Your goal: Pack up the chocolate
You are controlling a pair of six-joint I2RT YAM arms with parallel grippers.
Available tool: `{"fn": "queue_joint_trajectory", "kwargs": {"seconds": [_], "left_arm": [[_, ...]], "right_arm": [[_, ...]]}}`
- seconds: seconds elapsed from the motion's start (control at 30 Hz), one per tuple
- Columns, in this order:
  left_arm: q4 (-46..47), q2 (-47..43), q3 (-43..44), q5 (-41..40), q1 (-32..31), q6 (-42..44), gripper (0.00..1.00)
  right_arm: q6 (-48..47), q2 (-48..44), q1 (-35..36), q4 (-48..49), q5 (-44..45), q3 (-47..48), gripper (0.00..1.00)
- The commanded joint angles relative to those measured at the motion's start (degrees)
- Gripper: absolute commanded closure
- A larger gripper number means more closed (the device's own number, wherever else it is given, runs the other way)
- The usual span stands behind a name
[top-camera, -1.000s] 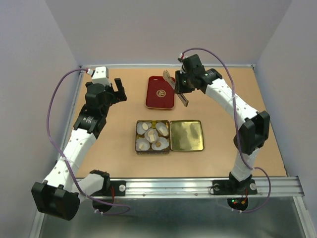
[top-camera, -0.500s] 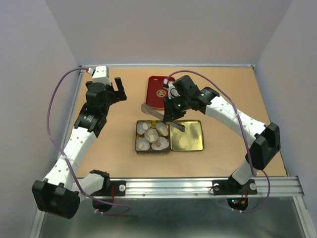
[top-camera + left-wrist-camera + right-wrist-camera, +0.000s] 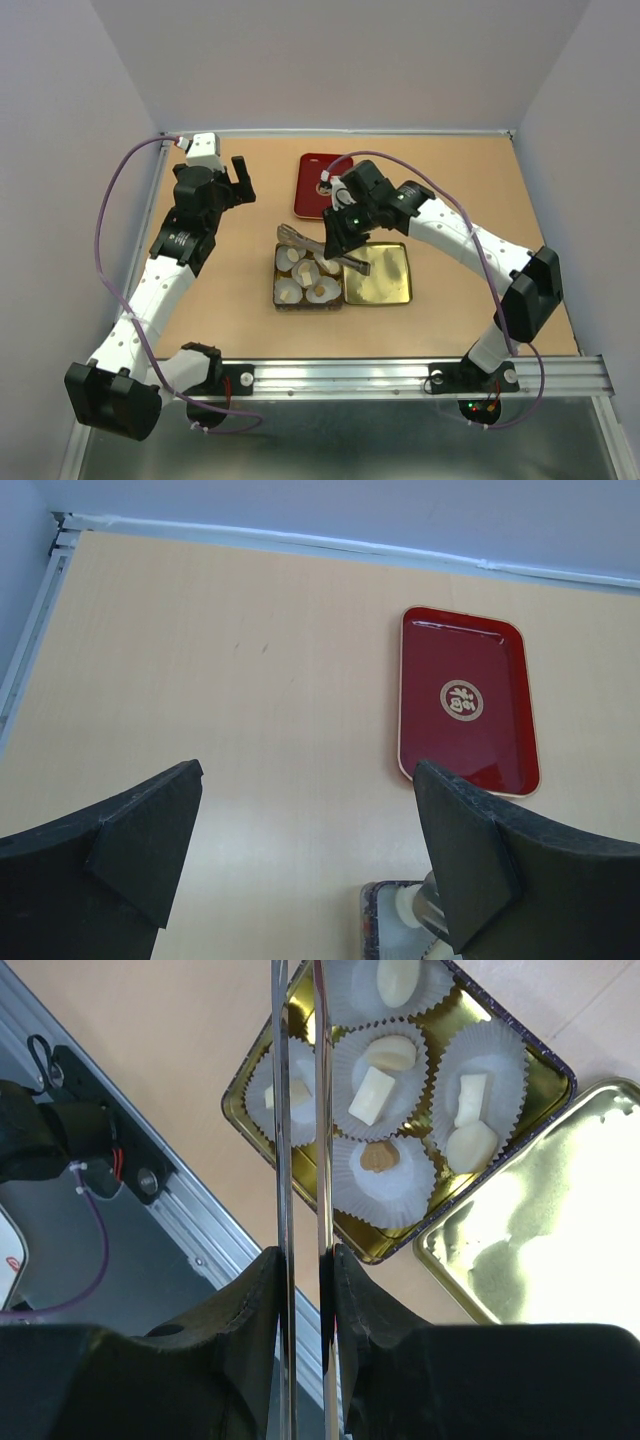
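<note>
The left fingers (image 3: 140, 830) are spread wide and hang above the bare table (image 3: 200, 660), near the red tray (image 3: 465, 700). The right fingers (image 3: 240, 1300) pinch the long metal tweezers (image 3: 283, 1160), whose blades reach out over the gold tin (image 3: 545, 1078). The chocolate (image 3: 372, 1095) lies inside this tin as cream and brown pieces in white paper cups (image 3: 380, 1185). The tin's lid (image 3: 530, 1240) lies just beside it.
</note>
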Motion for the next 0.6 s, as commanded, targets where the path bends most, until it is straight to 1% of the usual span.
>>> {"fn": "queue_joint_trajectory", "kwargs": {"seconds": [0.0,0.27,0.57], "left_arm": [[0.7,-0.2,2.9,-0.7,-0.4,0.8,0.01],[0.6,0.0,3.0,-0.5,-0.4,0.8,0.01],[0.5,0.0,3.1,-0.4,-0.4,0.8,0.01]], "right_arm": [[-0.4,0.0,1.2,-1.5,-0.6,-1.0,0.75],[-1.2,0.4,1.9,-3.1,-1.0,-1.4,0.74],[-1.9,2.0,1.9,-3.4,0.2,-0.4,0.62]]}}
